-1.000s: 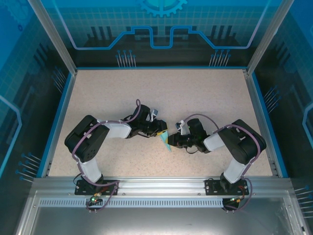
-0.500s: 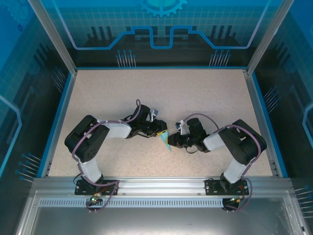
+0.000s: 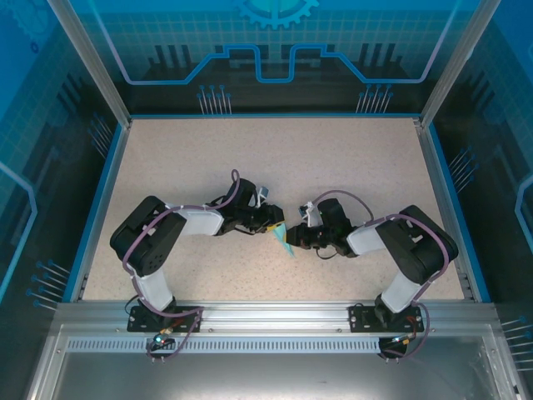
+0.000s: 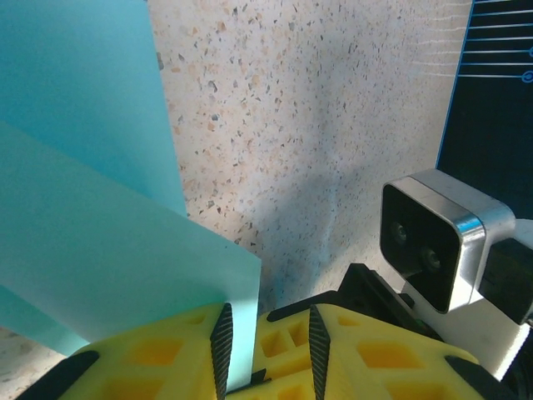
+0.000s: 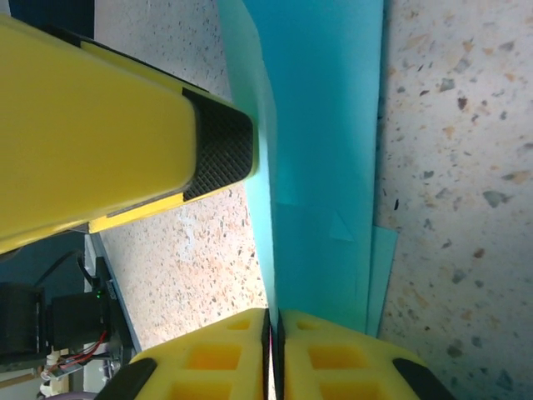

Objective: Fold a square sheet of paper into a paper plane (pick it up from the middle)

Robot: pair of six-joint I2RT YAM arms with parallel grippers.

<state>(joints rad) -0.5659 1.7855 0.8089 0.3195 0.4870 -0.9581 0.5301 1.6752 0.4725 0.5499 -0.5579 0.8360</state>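
Speckled beige bench [image 3: 250,167] is seen inside a blue-panelled enclosure, with both arms bent inward to meet near its middle. Between them the paper [image 3: 284,242] shows from above as a small cyan sliver, too small for its folds to be read.

In the right wrist view the right end effector [image 5: 273,321] is clenched on the paper, whose folded layers are drawn into the seam between the pads. Its long axis runs straight ahead of those fingers.

The left end effector [image 4: 266,333] is brought in from the side, across that axis. Its fingers are parted, and the paper's edge is lodged in the gap beside one pad, ungripped.

The left arm is judged to be nearer the free part. Closing it would pinch the paper at right angles to the right-hand hold.
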